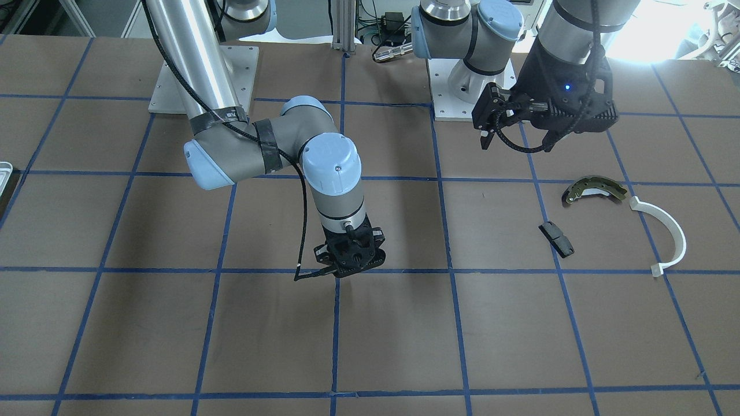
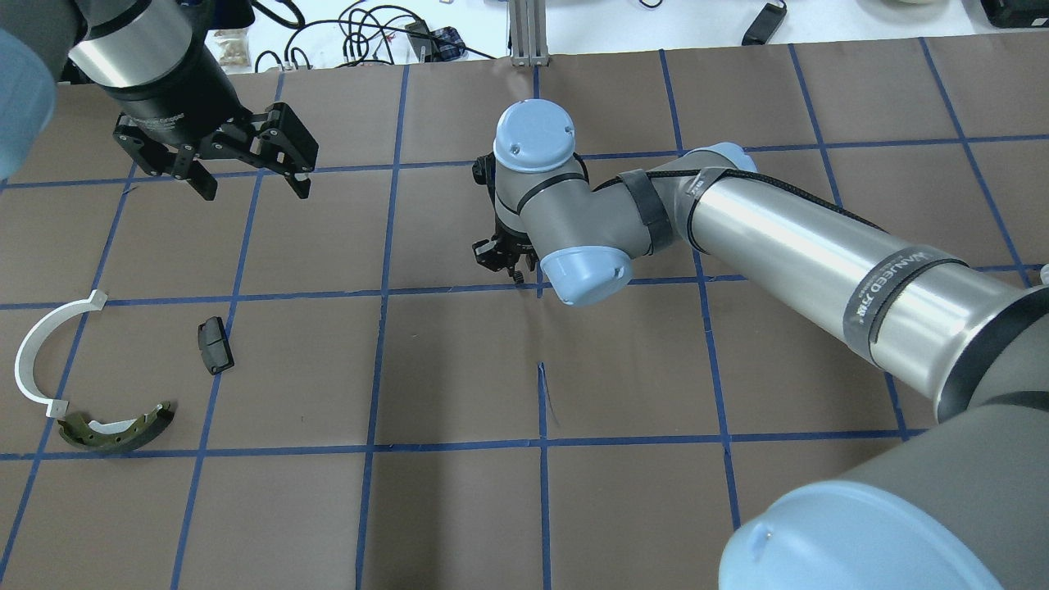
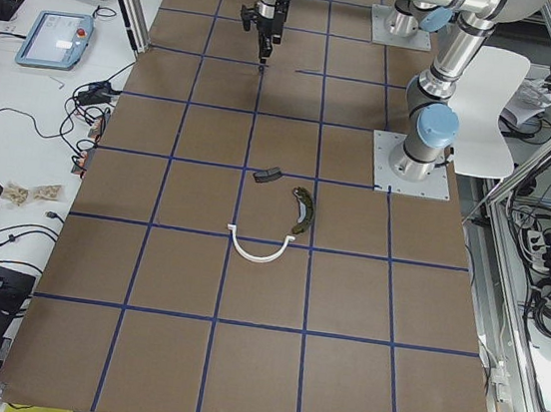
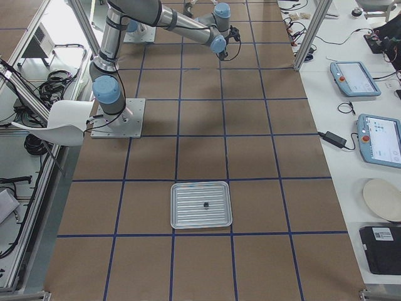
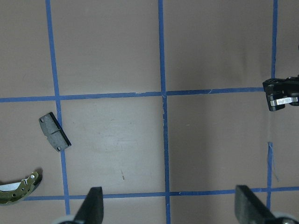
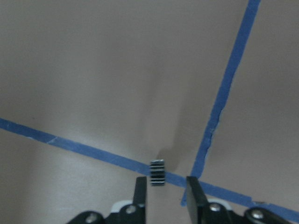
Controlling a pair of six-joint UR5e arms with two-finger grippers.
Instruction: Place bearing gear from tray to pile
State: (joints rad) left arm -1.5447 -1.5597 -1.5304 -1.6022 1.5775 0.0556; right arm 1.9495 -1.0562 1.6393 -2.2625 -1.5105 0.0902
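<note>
The bearing gear (image 6: 158,172), small, black and toothed, stands on a blue tape line of the table. My right gripper (image 6: 165,183) hangs low over it at the table's middle (image 1: 350,267), its jaws a little apart, and the gear sits free below the fingertips (image 6: 140,189). The pile lies to my left: an olive brake shoe (image 2: 115,430), a white plastic arc (image 2: 37,352) and a black block (image 2: 215,345). My left gripper (image 2: 246,184) hovers open and empty beyond the pile. The tray (image 4: 202,221) lies far to my right.
The table is brown with a blue tape grid. One small dark part (image 4: 205,204) lies in the tray. The tray's rim also shows at the edge of the front view (image 1: 4,173). Arm bases (image 1: 462,92) stand at the robot's side.
</note>
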